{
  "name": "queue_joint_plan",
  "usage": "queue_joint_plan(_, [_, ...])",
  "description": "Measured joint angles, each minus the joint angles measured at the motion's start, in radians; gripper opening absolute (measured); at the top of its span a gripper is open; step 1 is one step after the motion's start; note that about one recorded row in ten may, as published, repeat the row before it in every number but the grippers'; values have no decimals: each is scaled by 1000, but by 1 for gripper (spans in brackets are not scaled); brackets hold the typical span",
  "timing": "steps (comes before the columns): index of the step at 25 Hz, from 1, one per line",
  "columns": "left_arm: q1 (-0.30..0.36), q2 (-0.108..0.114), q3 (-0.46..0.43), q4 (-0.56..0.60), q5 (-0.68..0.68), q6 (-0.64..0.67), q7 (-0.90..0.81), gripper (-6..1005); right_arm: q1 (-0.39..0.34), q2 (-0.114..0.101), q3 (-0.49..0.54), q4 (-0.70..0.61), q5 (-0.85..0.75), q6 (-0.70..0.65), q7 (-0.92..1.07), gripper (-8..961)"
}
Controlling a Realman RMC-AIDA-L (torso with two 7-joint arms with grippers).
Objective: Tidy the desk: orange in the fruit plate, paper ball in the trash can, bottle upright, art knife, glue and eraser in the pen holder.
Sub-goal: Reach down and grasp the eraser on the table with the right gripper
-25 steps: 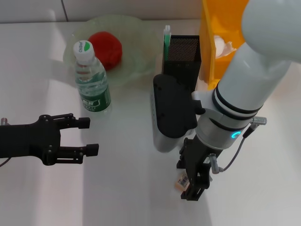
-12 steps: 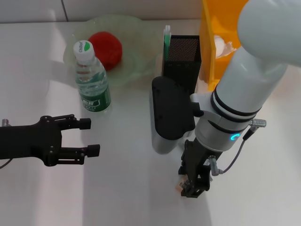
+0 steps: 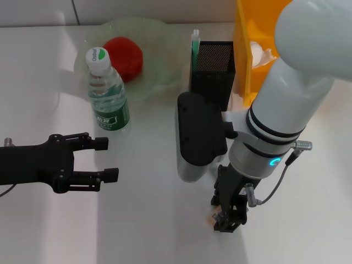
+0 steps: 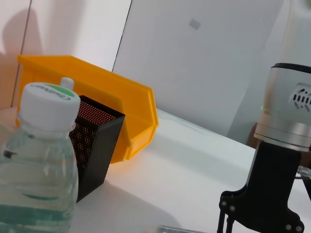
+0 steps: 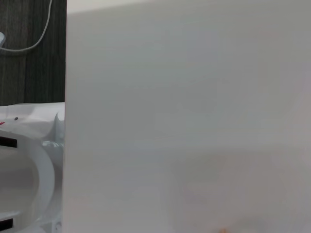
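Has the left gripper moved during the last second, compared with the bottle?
Yes, slightly. In the head view the left gripper has crept toward the robot's right, its open fingers now reaching further in front of the standing bottle, which has not moved.

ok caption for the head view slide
Right hand down over the eraser; bottle upright, orange in fruit plate.

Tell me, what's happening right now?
Right gripper down at the desk, over the eraser, which is partly hidden. Left gripper open, idle near bottle. Nothing blocking.
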Motion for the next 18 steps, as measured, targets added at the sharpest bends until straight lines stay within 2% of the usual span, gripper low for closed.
queue_joint_plan(4, [0,0,-1,0,0,0,0,847,0,0,0,-2,-1,-2,1,483])
queue_joint_plan(9, [1,0,-3,0,0,0,0,847,-5,0,0,-20,-2,-6,5,425])
queue_joint_plan(13, [4,0,-4,0,0,0,0,847,-13,-1,13,-47,-2,-27,7,421])
queue_joint_plan(18, [6,0,-5,0,0,0,0,847,-39,-7,95,-126,-2,-84,4,344])
